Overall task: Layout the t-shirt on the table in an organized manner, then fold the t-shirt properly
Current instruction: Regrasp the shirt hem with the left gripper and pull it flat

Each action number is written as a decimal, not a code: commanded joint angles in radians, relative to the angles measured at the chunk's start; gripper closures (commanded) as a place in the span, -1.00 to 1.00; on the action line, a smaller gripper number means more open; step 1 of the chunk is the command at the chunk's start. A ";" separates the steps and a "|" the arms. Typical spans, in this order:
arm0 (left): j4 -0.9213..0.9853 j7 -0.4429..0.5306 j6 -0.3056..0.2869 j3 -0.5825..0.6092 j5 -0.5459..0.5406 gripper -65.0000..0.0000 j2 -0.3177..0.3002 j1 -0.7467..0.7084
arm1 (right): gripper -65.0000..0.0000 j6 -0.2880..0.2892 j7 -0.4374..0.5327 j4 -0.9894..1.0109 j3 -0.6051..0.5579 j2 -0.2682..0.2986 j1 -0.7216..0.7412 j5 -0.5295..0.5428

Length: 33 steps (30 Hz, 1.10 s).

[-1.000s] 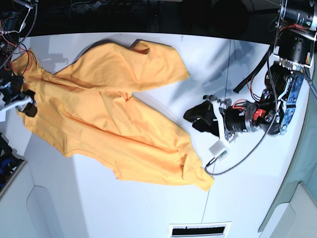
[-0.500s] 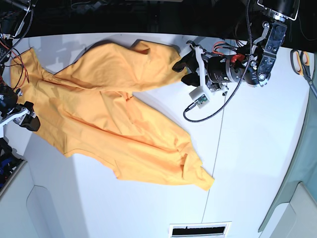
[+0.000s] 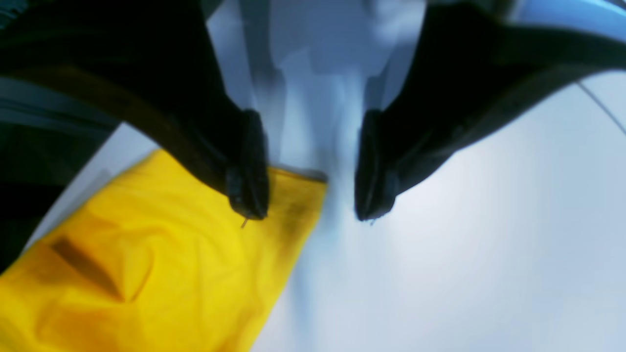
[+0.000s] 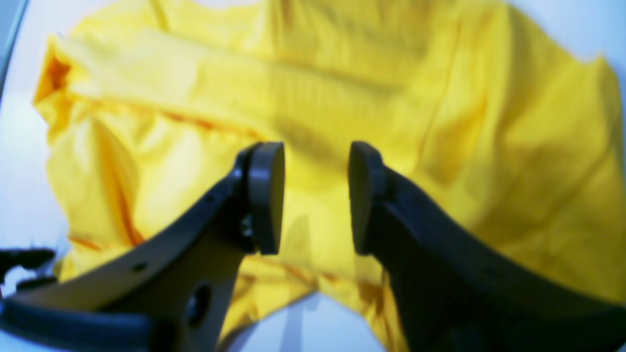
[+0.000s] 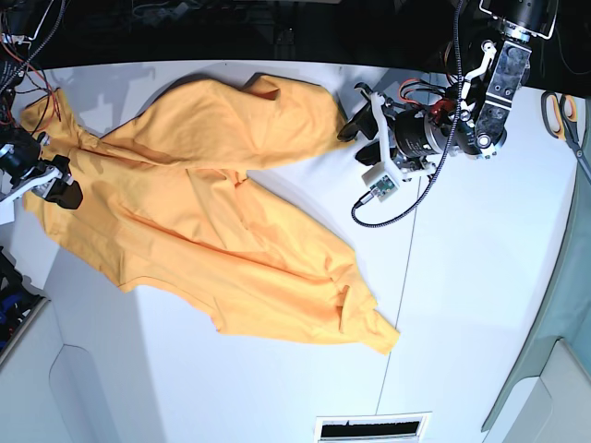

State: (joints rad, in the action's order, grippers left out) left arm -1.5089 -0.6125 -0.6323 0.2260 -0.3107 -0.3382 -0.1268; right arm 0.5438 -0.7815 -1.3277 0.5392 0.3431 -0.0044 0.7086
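We see the rumpled orange-yellow cloth t-shirt (image 5: 203, 212) sprawled diagonally across the white matte table (image 5: 480, 295), from its far left corner toward the near middle. Our left gripper (image 5: 355, 125), jaws apart, hovers at the shirt's far-right edge; our right gripper (image 4: 315, 200), jaws apart and empty, hangs over the far-left end.

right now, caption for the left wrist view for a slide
Open left hand poised over the white table, straddling the orange-yellow t-shirt edge.

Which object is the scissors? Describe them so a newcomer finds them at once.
Start from the white table and go to its far edge on the left arm's side, beyond the left hand. The scissors lie there, their orange-yellow handles setting them apart from the black cables nearby.
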 commanded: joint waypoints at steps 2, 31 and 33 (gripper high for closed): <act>-0.012 0.006 0.003 0.011 -0.006 0.00 -0.006 0.007 | 0.32 0.014 0.018 -0.018 0.005 0.019 0.012 0.033; -0.012 -0.059 0.176 0.079 0.037 1.00 -0.116 0.449 | 0.32 0.010 0.068 -0.018 0.005 0.020 0.013 0.028; -0.012 -0.075 0.176 0.079 0.006 1.00 -0.147 0.499 | 0.32 0.010 0.068 -0.018 0.005 0.020 0.013 0.028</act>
State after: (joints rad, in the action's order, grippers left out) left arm -1.5047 -0.7036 -0.4603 0.3130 -0.3050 -0.4744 0.3500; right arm 0.5465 -0.7357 -1.3277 0.5392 0.3466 -0.0051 0.7181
